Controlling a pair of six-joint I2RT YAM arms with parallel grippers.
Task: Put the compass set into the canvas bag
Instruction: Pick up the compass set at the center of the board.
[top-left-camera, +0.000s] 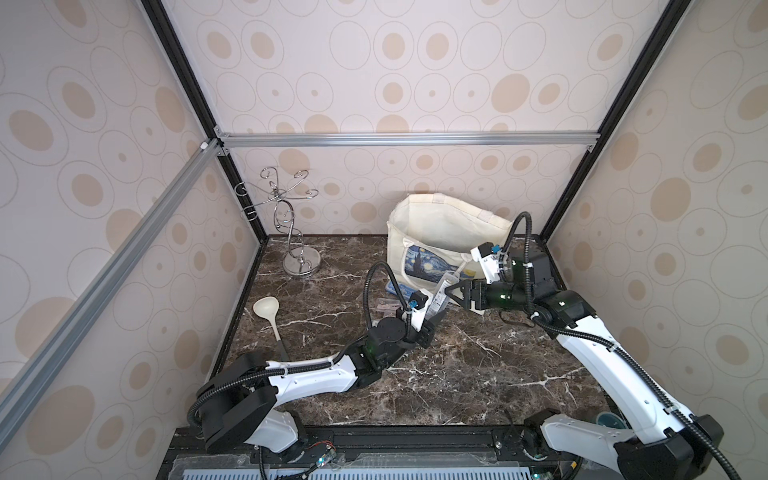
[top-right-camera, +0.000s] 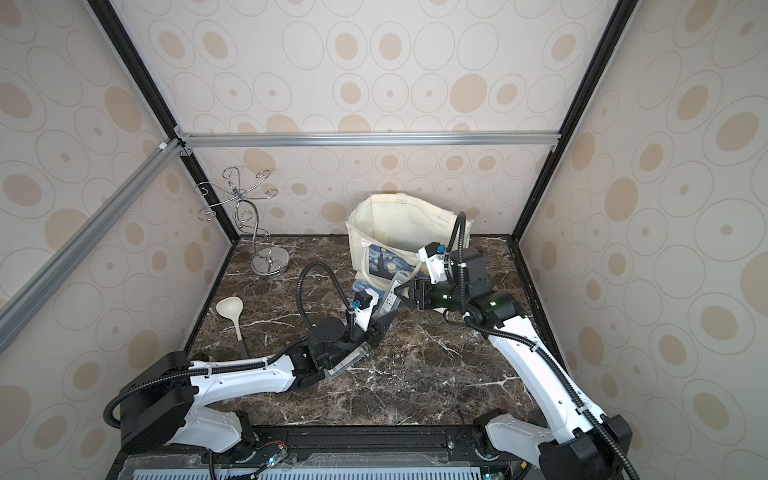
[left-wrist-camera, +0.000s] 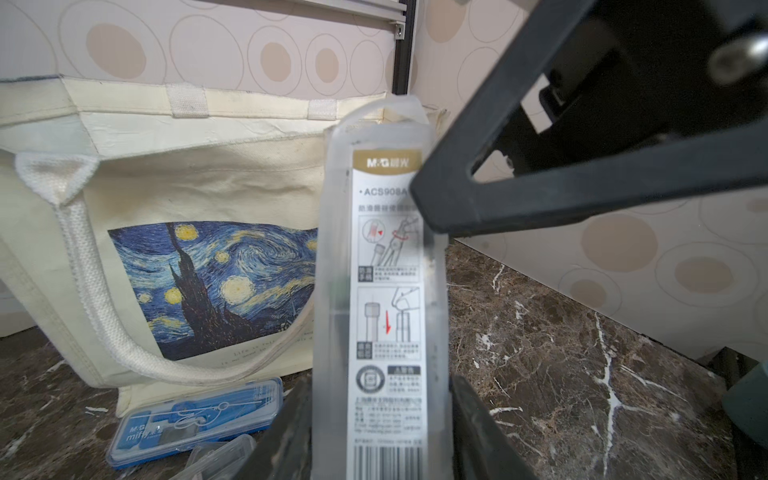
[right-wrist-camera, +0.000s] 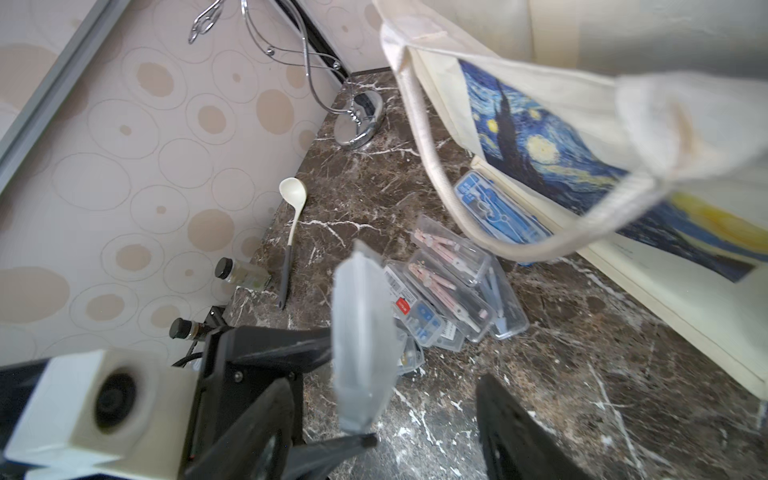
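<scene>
Just in front of the bag (top-left-camera: 432, 245), L gripper (left-wrist-camera: 380, 419) pinches the set (left-wrist-camera: 386, 291) upright; R gripper (top-left-camera: 451, 293) sits spread round its top. If L lets go b4 R clamps, set could drop outside bag.

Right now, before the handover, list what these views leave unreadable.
Canvas bag floor: both top views, its own front wall hides it.
Compass set contents: left wrist view, frosted shell and label cover them.
Label fine print: left wrist view, too small and blurred.
Right pincer contact with the compass set: right wrist view, the set is blurred; left wrist view, one finger merely overlaps its edge.
</scene>
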